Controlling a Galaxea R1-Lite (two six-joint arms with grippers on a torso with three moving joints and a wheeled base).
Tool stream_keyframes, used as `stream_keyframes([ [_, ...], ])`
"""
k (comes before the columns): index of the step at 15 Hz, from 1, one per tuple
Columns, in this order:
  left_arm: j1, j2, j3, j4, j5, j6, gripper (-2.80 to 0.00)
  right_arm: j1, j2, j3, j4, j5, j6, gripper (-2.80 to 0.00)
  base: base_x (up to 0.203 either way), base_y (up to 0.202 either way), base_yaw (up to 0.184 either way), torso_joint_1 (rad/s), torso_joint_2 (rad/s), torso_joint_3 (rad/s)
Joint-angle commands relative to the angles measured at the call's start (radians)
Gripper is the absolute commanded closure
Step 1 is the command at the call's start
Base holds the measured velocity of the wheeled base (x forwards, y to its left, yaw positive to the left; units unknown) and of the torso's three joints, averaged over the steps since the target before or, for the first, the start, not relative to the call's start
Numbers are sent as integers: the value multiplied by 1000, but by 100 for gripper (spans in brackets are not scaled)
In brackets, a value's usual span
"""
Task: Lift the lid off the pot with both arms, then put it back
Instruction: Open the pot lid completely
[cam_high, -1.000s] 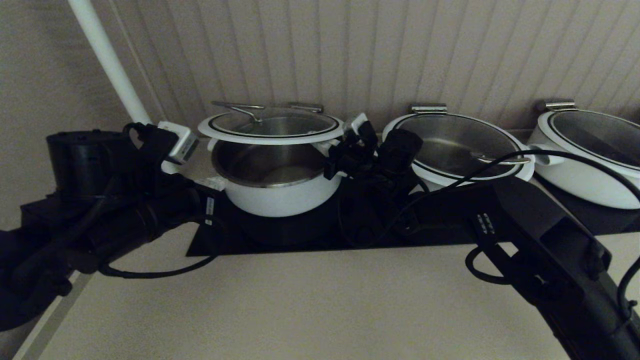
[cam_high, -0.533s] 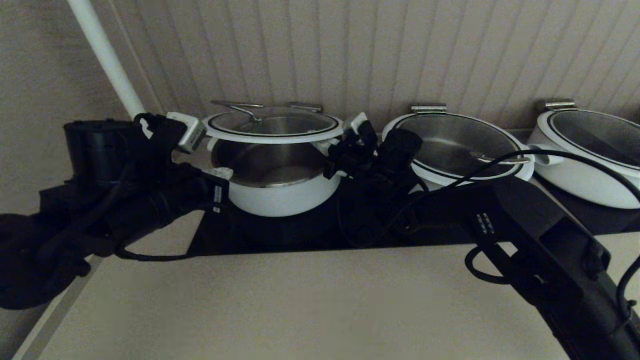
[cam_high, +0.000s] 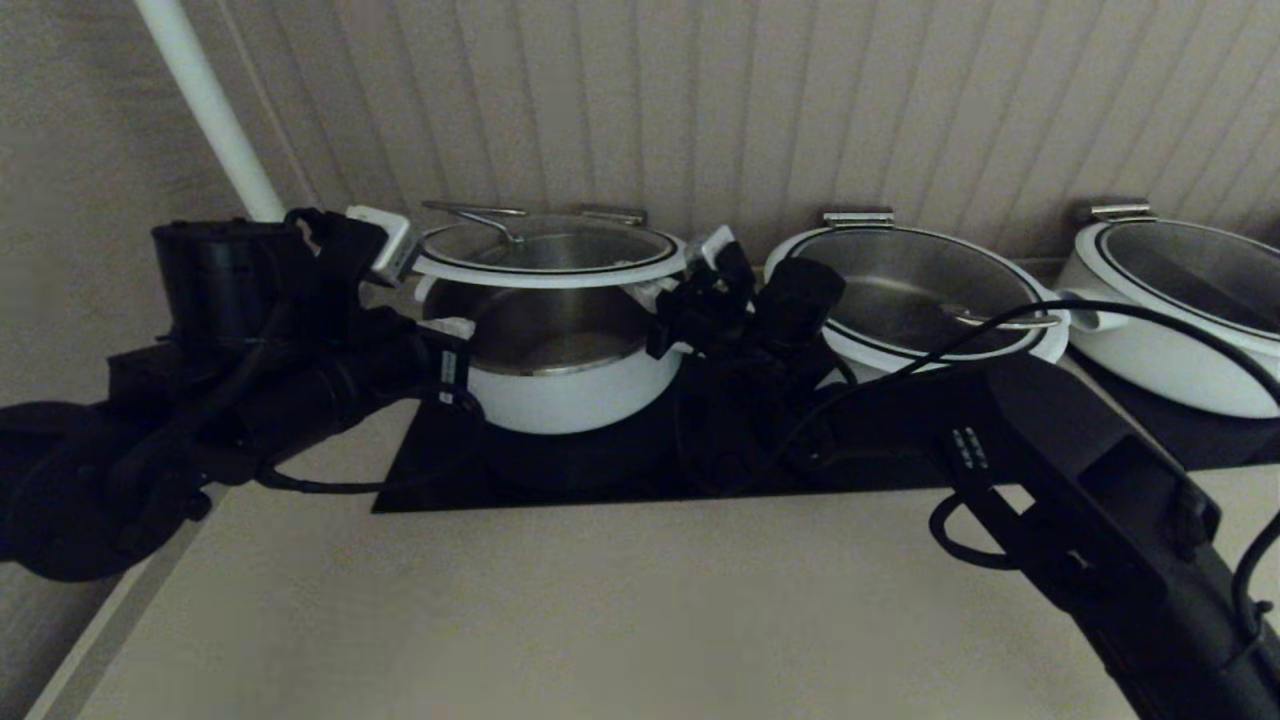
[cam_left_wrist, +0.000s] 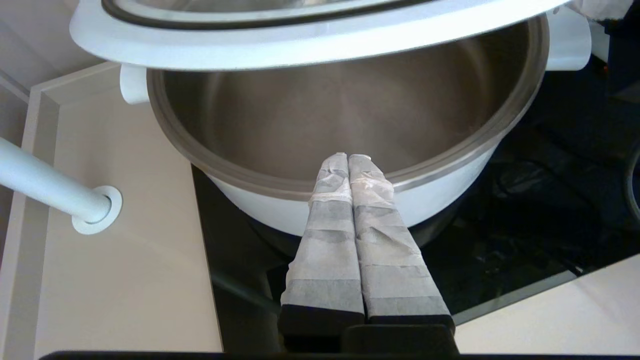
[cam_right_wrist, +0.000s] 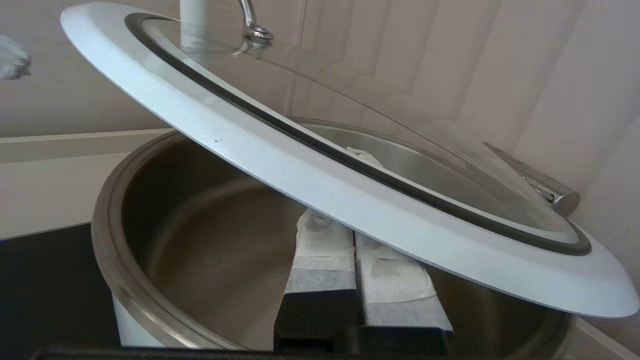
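white pole (cam_high: 205, 105) rises at the far left of the counter (cam_high: 600, 610). beside it the left claw (cam_left_wrist: 348, 159) has its two taped fingers pressed together, holding nothing; in its wrist view the tips hang over the near rim of the pot (cam_high: 560, 385), below the lid's white ring, and contact with that ring cannot be made out there. the lid (cam_high: 548, 255) is tilted, its back edge down on the pot, which stands on the black cooktop (cam_high: 640, 460). at the pot's right side the right claw (cam_right_wrist: 350, 227) is likewise shut and empty, its fingers tucked under the lid's ring as a prop rather than pinching it.

the step looks to be the two-sided lift with only the lid's front raised. to do it well, both claws should rise or sink together and level, since the lid only rests on them and could slide off; lowering should centre the ring over the steel rim. further right, a wider pan (cam_high: 915, 300) and another pot (cam_high: 1180, 310) sit close side by side.
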Motion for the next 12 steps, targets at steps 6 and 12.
stream_keyframes([
  [6, 0, 37, -53, -4, 36, -13, 0, 22, 3, 7, -9, 3, -5, 0, 0, 0, 0, 0, 0, 0],
  [12, 2, 65, -74, -31, 38, -12, 0, 22, 3, 9, -9, 3, -6, 0, 0, 0, 0, 0, 0, 0],
])
